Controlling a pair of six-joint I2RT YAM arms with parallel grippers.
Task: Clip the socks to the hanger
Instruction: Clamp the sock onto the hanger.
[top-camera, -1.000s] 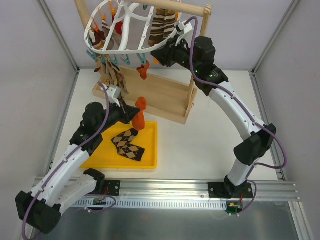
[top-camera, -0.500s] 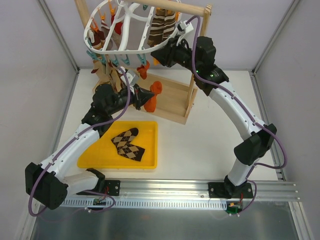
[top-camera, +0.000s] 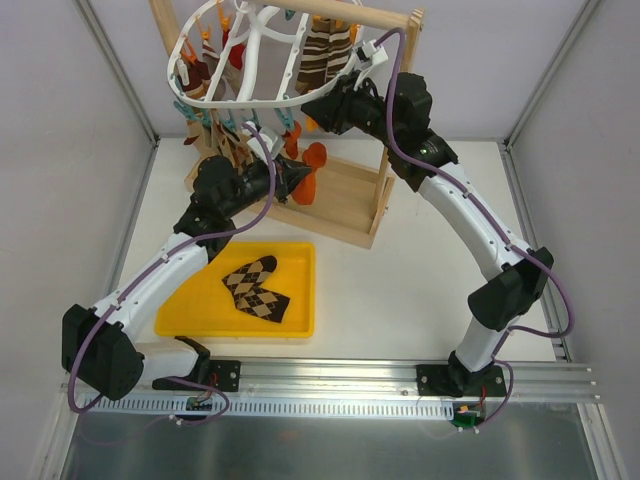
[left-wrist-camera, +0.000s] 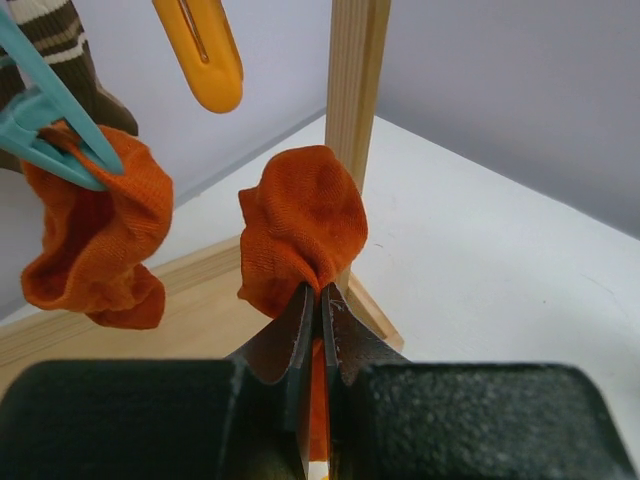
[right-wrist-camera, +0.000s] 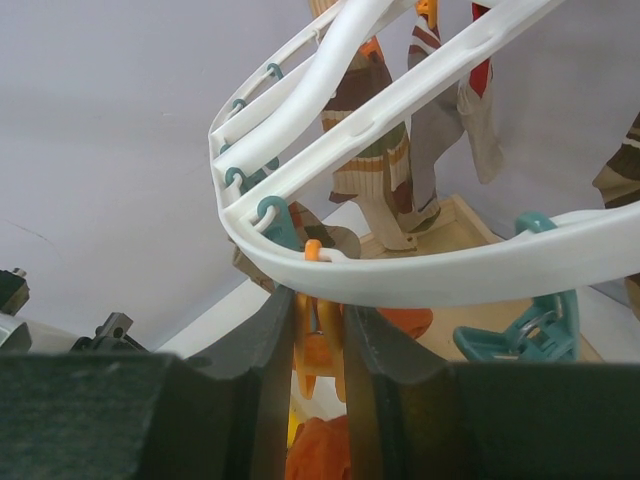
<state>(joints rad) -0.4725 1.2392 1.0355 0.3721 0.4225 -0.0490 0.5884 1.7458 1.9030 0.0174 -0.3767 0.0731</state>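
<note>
sock (left-wrist-camera: 300, 225) in left pincer (left-wrist-camera: 320, 293), orange peg (right-wrist-camera: 316, 365) in right pincer (right-wrist-camera: 318, 297)

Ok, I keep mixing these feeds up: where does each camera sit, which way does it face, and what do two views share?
Top external: overhead, behind the robot, looking down on yellow tray, wooden stand and hanger; left arm and right arm show.
Left wrist: on the left arm, facing the stand's post; left jaws shut on an orange-red sock.
Right wrist: on the right arm, facing the hanger's rim close up; right jaws pinch an orange peg.
Shared: top and left wrist both show that sock.
</note>
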